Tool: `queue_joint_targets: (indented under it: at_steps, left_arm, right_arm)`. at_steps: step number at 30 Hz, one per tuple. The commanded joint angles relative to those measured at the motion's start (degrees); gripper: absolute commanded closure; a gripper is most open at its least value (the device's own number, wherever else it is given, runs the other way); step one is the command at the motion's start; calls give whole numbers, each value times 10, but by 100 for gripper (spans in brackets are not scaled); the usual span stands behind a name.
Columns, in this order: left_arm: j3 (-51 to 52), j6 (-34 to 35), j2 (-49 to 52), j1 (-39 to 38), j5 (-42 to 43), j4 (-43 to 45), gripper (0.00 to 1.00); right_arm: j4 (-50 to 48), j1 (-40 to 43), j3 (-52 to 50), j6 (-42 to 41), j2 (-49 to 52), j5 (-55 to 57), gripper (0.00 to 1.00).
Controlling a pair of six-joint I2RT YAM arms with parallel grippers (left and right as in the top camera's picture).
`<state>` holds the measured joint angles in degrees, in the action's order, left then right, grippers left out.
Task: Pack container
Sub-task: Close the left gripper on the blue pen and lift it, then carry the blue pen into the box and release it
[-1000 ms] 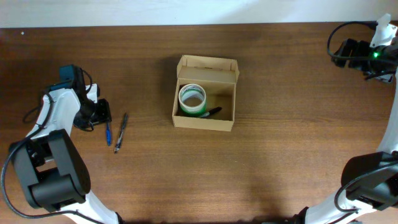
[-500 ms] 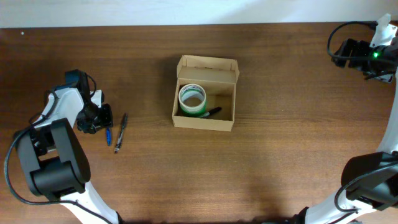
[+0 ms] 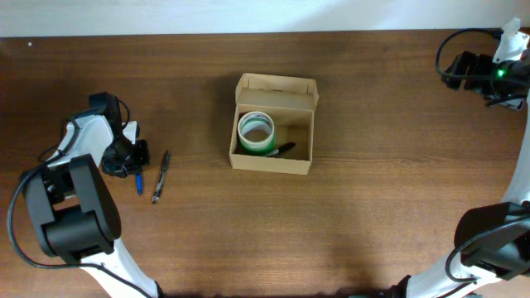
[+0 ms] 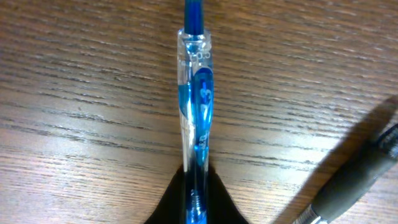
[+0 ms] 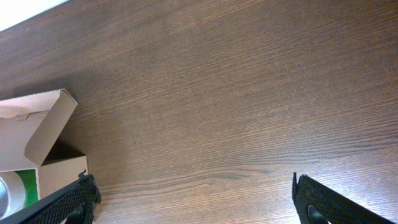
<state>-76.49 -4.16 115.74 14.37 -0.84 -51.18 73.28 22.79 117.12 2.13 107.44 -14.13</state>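
Observation:
The container [image 3: 274,92] is a small tan cardboard box in the middle of the table, its flap lid standing open at the back. Inside lie a green and white tape roll [image 3: 256,132] and a black marker [image 3: 282,150]. At the far left my left gripper [image 3: 134,167] is shut on the blue pen [image 3: 139,182] lying on the table. In the left wrist view the black fingers [image 4: 171,202] pinch the clear blue pen [image 4: 196,106] at its lower end. My right gripper [image 5: 196,205] hangs open over bare wood at the back right, holding nothing.
A dark pen [image 3: 160,175] lies just right of the blue one and shows at the lower right of the left wrist view as the dark pen [image 4: 357,183]. The right wrist view catches the container's flap [image 5: 43,134] and the tape roll [image 5: 12,190] at its left edge.
My left gripper has shifted slightly down onto the blue pen and closed on it. The right arm has not moved.

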Motion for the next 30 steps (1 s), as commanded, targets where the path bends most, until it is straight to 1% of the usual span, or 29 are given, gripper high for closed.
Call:
queue_joint_targets:
  at_steps: [1,4,6,8,12,13,14,16,18,19,21,22,24,27,30]
  left_arm:
    - [3,-7,25,-5,4,0,98]
    - [-16,-7,25,-4,24,-8,98]
    - [-49,-7,23,-5,44,-29,99]
    - [-107,-36,18,-4,84,-65,99]
    - [-272,-87,16,-5,90,-172,98]
    - [-326,-109,16,-5,90,-204,98]
    - [-432,-146,15,-6,90,-261,98]
    - [-534,-180,15,-10,114,-299,98]
    - [-615,-229,15,-20,169,-320,98]
    - [-667,-271,15,-34,202,-337,99]
    - [-726,-338,14,-66,209,-368,98]
    - [-756,-389,14,-97,206,-390,98]
    - [-772,-440,14,-144,206,-413,98]
    - [-769,-540,17,-216,206,-454,98]
    - [-748,-588,21,-282,205,-455,99]
  right_arm:
    - [0,-3,1,-1,1,-7,1]
    - [0,-3,1,-1,1,-7,1]
    - [0,-3,1,-1,1,-7,1]
    - [0,-3,1,-1,1,-7,1]
    - [0,-3,1,-1,1,-7,1]
    - [0,-3,1,-1,1,-7,1]
    - [0,-3,1,-1,1,-7,1]
    - [0,-3,1,-1,1,-7,1]
    - [0,-3,1,-1,1,-7,1]
    - [0,-3,1,-1,1,-7,2]
    - [0,-3,1,-1,1,-7,1]
    - [0,-3,1,-1,1,-7,1]
    - [0,-3,1,-1,1,-7,1]
    - [0,-3,1,-1,1,-7,1]
    - [0,-3,1,-1,1,-7,1]
